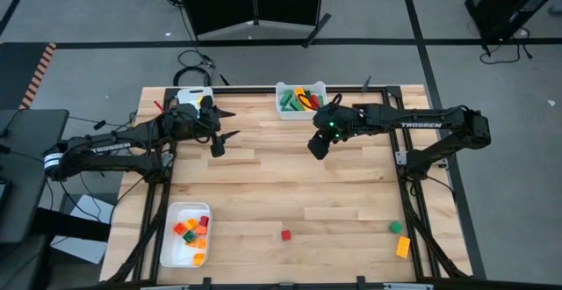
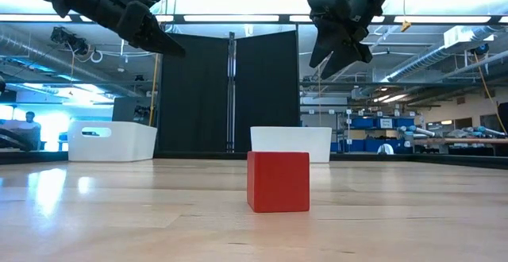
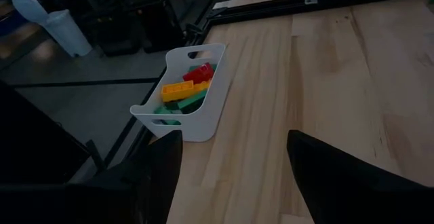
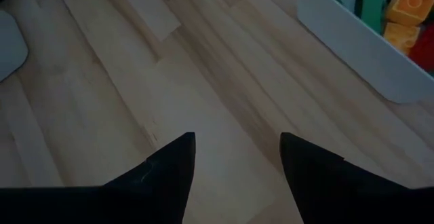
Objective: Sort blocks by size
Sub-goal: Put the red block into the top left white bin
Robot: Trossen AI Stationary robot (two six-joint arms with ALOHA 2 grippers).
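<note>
**Both hands empty above the counter, loose blocks at the near edge**

The wooden counter (image 1: 263, 184) carries three white trays. The tray at the far edge, middle (image 1: 300, 99), holds green, red, yellow and orange blocks (image 1: 299, 98). The tray at the far left corner (image 1: 192, 98) lies partly under the left arm, and its contents cannot be made out. The tray at the near left corner (image 1: 187, 234) holds small red, orange and green blocks (image 1: 192, 230).

The left hand (image 1: 223, 126) hangs above the counter just beside the far left tray, its fingers spread apart with nothing between them. The right hand (image 1: 317, 146) hangs above the counter a little nearer than the middle far tray, fingers likewise parted and empty; its wrist view shows bare wood under the fingers (image 4: 169, 170) and that tray's corner close by.

The loose blocks lie well apart from both hands, along the near side: an orange block (image 1: 402, 247) and a small green block (image 1: 395, 228) near the right corner, and a small red cube (image 1: 285, 235) near the middle. In the low view the red cube sits on the wood with both hands high above and behind it.
</note>
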